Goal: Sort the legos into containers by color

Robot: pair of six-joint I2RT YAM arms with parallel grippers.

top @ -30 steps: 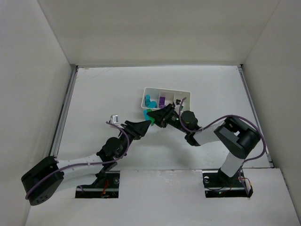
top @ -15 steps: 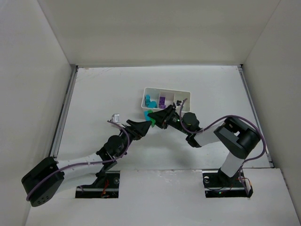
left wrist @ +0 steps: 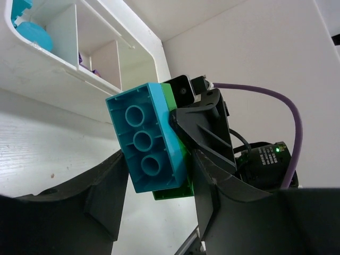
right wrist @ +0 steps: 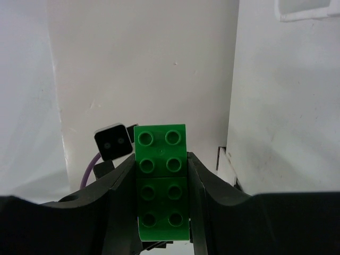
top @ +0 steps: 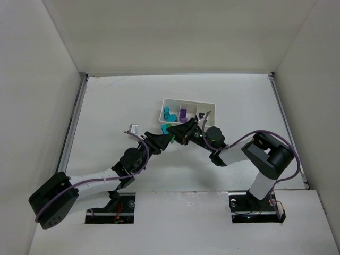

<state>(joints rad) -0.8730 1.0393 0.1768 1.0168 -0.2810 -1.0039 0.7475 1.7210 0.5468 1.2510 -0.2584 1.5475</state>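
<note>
As left hand (left wrist: 159, 155) clamps cyan brick (left wrist: 143, 141), right hand (right wrist: 161, 159) clamps green brick (right wrist: 161, 186), long axis at right angles to its fingers (right wrist: 119, 186), studs toward its wrist

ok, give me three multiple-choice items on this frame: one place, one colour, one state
1. Where is the cyan brick relative to the tray?
A inside it
B held off its near-left corner
C far away, by the left base

2. What colour is the brick in the right end effector?
A purple
B green
C cyan

3. The cyan brick and green brick are:
A pressed together
B apart
C both lying on the table

Key:
1. B, the top view shows it outside the tray.
2. B, the right wrist view shows green between its fingers.
3. A, the left wrist view shows them stacked, with the left end effector around the cyan brick.
</note>
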